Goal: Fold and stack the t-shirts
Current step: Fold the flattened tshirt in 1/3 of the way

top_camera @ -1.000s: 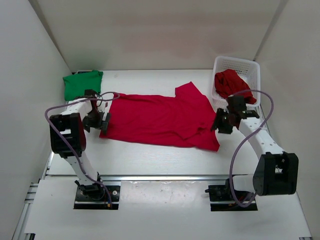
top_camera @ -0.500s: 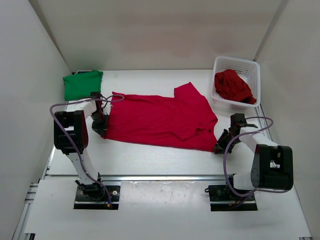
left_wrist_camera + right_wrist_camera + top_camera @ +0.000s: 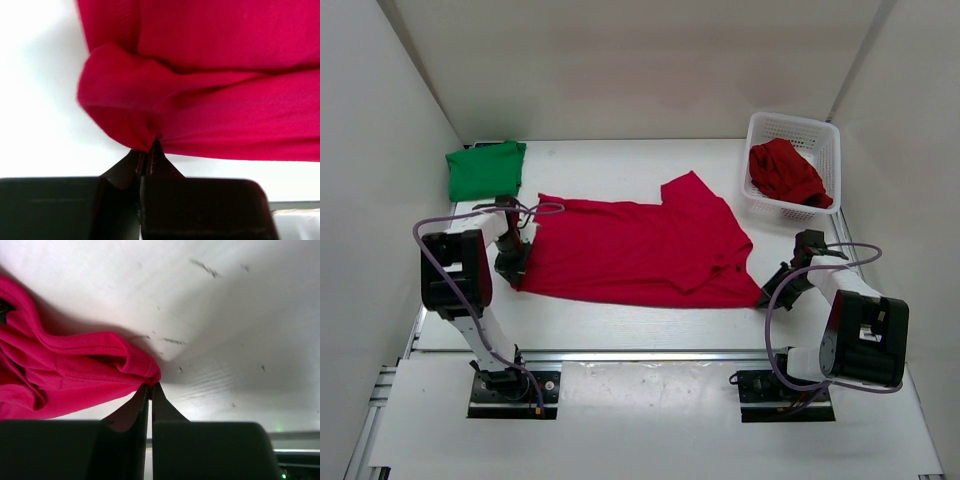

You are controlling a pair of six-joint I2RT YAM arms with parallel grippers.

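A red t-shirt (image 3: 630,248) lies spread across the middle of the table. My left gripper (image 3: 518,278) is shut on its near left corner, where the red cloth (image 3: 200,100) bunches at the fingertips (image 3: 156,152). My right gripper (image 3: 767,296) is shut on the near right corner, the hem (image 3: 75,370) pinched between its tips. A green t-shirt (image 3: 485,169) lies folded at the far left. A second red t-shirt (image 3: 786,174) sits crumpled in the basket.
The white mesh basket (image 3: 808,132) stands at the far right corner. White walls close the table on the left, back and right. The arm bases sit on the rail at the near edge.
Both grippers came down to the shirt's near corners and shut on them. The near edge of the shirt has been drawn straighter and a little toward me.
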